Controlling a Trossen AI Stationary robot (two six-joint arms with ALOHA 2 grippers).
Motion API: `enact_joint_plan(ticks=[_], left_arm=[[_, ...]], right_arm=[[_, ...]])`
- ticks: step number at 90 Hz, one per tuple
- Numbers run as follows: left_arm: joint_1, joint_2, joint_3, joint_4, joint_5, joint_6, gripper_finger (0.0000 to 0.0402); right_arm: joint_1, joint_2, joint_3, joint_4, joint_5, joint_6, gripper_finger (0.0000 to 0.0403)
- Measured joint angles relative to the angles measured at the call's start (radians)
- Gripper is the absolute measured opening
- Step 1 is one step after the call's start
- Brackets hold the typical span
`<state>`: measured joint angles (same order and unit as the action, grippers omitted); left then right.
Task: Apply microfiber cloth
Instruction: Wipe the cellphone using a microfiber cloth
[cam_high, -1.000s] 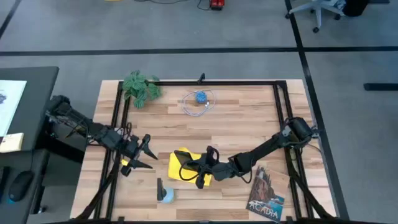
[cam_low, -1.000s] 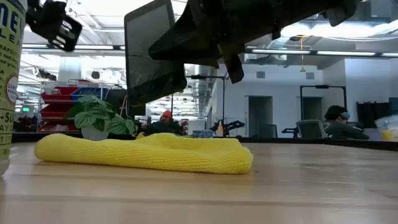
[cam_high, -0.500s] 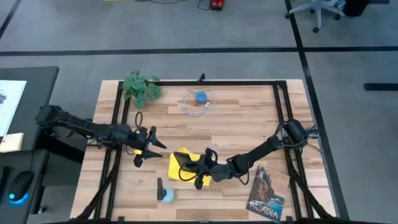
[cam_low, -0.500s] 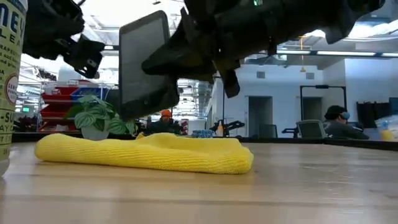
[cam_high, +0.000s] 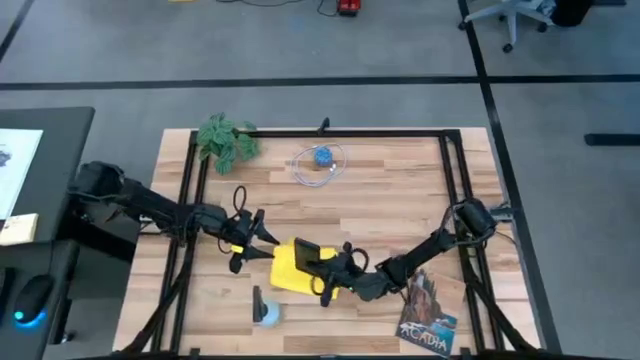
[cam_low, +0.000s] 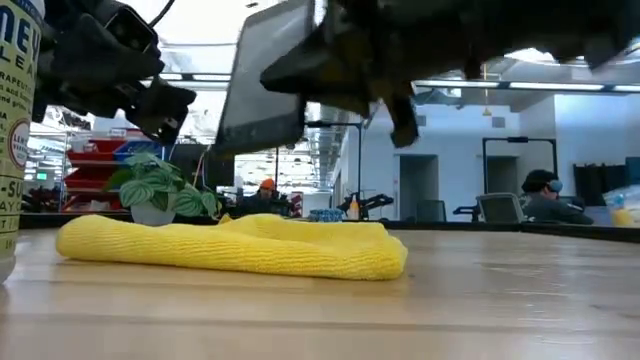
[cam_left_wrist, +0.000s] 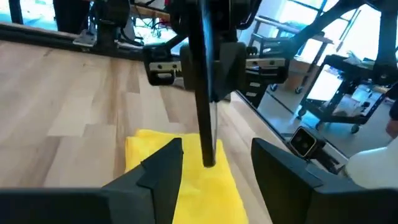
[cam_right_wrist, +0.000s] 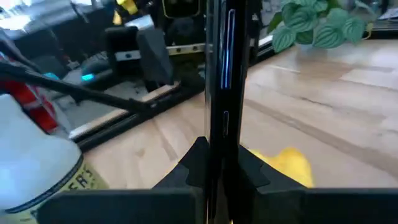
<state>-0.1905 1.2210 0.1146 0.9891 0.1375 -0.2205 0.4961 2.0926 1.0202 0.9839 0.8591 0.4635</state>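
Microfiber cloth (cam_high: 286, 271) lies under the phone-holding right hand (cam_high: 322, 270)

A bench (cam_high: 380, 190) of pale, smooth wood planks with visible grain is shown, framed by black metal rails (cam_high: 345, 133). On it, a microfiber cloth (cam_low: 235, 247) of matt yellow fabric with a fine nubbly weave is seen. A glossy black smartphone (cam_low: 268, 82) with a reflective glass face is held by the dark, matt plastic right end effector (cam_right_wrist: 219, 163). A glossy printed book cover (cam_high: 428, 313) is visible at right.
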Motion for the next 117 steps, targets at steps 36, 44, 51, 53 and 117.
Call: enact_joint_plan(ticks=[36, 44, 51, 53, 117], left_arm=[[0.000, 0.320, 0.131, 0.061, 0.000, 0.008, 0.0169], [0.000, 0.346, 0.133, 0.061, 0.000, 0.010, 0.0169], [0.000, 0.355, 0.130, 0.053, -0.001, 0.011, 0.0169], [0.000, 0.356, 0.129, 0.048, -0.001, 0.011, 0.0169], [-0.017, 0.595, 0.266, 0.041, -0.011, 0.026, 0.0167]], right_arm=[[-0.026, 0.142, 0.014, 0.052, -0.038, -0.022, 0.0015], [-0.016, 0.174, 0.013, 0.060, -0.030, -0.022, 0.0015], [-0.007, 0.185, 0.014, 0.071, -0.014, -0.024, 0.0015], [-0.004, 0.186, 0.014, 0.062, -0.012, -0.027, 0.0015], [-0.037, 0.171, 0.040, 0.030, -0.027, -0.107, 0.0015]])
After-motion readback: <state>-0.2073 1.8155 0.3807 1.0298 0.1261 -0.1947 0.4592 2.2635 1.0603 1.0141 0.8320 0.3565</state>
